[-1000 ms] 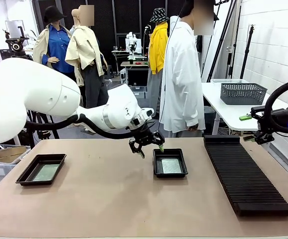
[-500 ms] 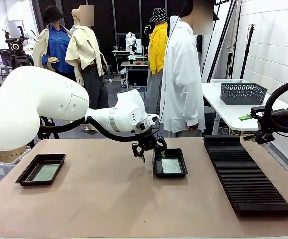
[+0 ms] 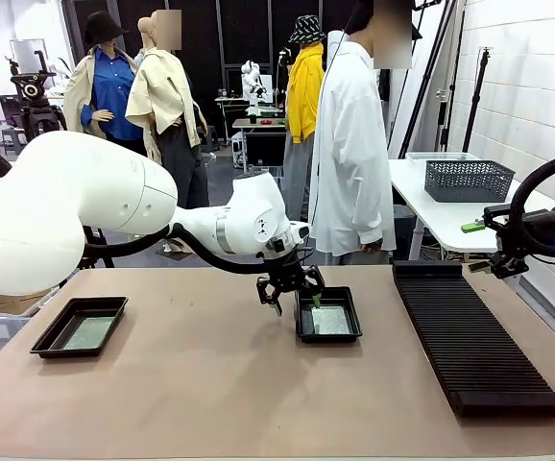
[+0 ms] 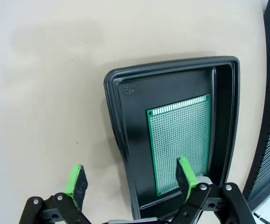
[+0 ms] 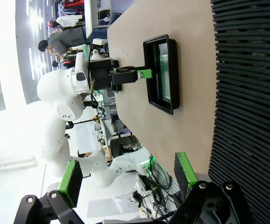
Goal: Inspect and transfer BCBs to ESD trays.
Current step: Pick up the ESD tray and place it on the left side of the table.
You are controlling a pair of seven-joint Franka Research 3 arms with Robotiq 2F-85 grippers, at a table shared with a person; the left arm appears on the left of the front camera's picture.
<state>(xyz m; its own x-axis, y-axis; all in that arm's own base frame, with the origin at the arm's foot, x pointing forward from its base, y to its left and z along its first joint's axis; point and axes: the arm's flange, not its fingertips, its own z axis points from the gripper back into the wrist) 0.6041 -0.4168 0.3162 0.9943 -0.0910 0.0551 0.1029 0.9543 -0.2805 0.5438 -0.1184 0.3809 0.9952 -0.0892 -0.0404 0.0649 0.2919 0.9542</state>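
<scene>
A black ESD tray (image 3: 327, 338) sits mid-table with a green BCB (image 3: 331, 321) flat on its floor. My left gripper (image 3: 292, 285) hovers open over that tray's left rim. In the left wrist view one finger (image 4: 184, 173) is over the BCB (image 4: 181, 140) inside the tray (image 4: 135, 116), and the other finger (image 4: 76, 182) is outside, over bare table. A second ESD tray (image 3: 66, 353) at the table's left holds another BCB (image 3: 87, 333). My right gripper (image 3: 474, 248) stays open and empty, off the table's right side, above the rack's far end.
A long black slotted rack (image 3: 474, 341) lies along the table's right side. A person in a white coat (image 3: 349, 144) stands at the far edge. A grey mesh basket (image 3: 468, 180) rests on a white side table behind.
My left gripper has shifted slightly right and down, closer over the middle tray's left rim. The right arm, trays and boards have not moved.
</scene>
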